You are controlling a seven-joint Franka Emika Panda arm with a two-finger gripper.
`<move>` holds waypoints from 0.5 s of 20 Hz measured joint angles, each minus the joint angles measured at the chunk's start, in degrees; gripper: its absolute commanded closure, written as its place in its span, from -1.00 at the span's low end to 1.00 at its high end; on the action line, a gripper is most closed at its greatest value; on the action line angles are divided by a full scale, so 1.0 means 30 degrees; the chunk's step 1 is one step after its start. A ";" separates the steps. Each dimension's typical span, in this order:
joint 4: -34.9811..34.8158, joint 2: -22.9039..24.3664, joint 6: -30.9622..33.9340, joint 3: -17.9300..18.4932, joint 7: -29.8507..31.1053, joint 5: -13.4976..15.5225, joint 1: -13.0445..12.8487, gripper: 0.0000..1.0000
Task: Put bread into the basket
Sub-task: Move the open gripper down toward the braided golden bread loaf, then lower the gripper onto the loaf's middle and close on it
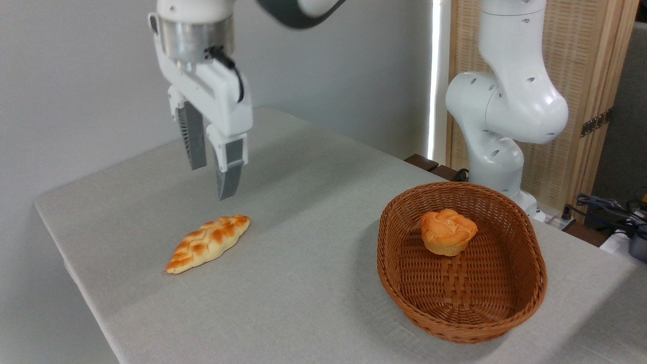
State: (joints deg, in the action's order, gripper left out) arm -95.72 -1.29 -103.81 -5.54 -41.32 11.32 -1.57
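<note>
The bread [208, 243], a braided golden-orange loaf with pointed ends, lies flat on the grey table at the left, angled from lower left to upper right. My gripper [213, 183] hangs in the air high above the loaf, open, with nothing between its grey fingers [228, 174]. It does not touch the loaf. The basket [525, 303], an oval of brown wicker with low flared sides, sits on the table at the right, well apart from the loaf.
A small round orange muffin-shaped bun [448, 231] sits inside the basket toward its far end. The arm's white base [505, 111] rises behind the basket. Cables [606, 207] lie at the far right. The table's left edge [76, 275] runs close to the loaf.
</note>
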 measured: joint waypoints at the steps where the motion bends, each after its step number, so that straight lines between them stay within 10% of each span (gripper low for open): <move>1: -0.0274 -0.0237 -0.0564 -0.0444 0.0635 0.0042 -0.0015 -1.00; 10: -0.4717 -0.0876 -0.6667 -0.3284 0.4556 0.0047 -0.0404 -1.00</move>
State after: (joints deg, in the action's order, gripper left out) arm -109.87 -3.92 -123.81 -15.39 -27.65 11.46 -2.78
